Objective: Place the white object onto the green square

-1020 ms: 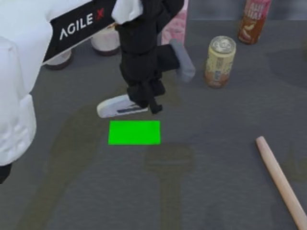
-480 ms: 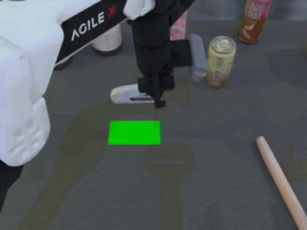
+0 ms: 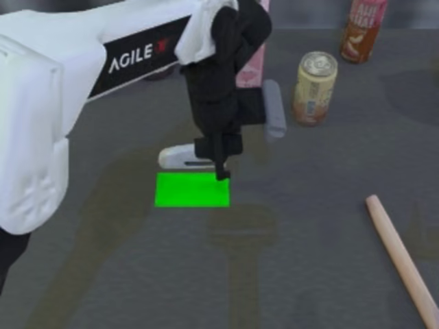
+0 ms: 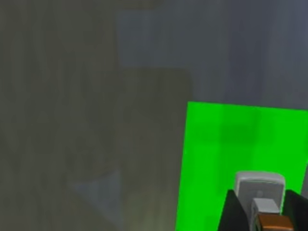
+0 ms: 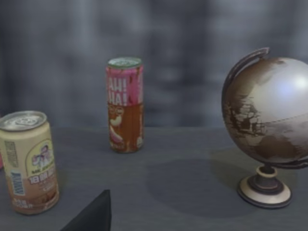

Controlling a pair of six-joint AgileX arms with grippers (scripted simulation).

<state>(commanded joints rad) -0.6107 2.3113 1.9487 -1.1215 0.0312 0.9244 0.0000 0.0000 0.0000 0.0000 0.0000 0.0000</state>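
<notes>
The white object [image 3: 180,156], slim with rounded ends, is held by its right end in my left gripper [image 3: 218,163], which is shut on it. From above it appears just past the far edge of the green square [image 3: 192,190], stretching to the left. In the left wrist view the white object [image 4: 260,188] sits between the dark fingers [image 4: 233,211] of the left gripper [image 4: 263,214], with the green square [image 4: 221,154] spread beneath it. Whether the piece touches the table I cannot tell. My right gripper [image 5: 94,214] is parked off to the right, outside the top view.
A yellow can [image 3: 314,88] and a red-brown can [image 3: 361,27] stand at the back right, and a pink carton [image 3: 254,42] behind the left arm. A tan wooden rod [image 3: 405,260] lies at the right front. A globe [image 5: 267,115] stands near the right arm.
My left gripper carried the white object to the right and away, then brought it back toward the green square's far edge. The square, cans and rod have not moved.
</notes>
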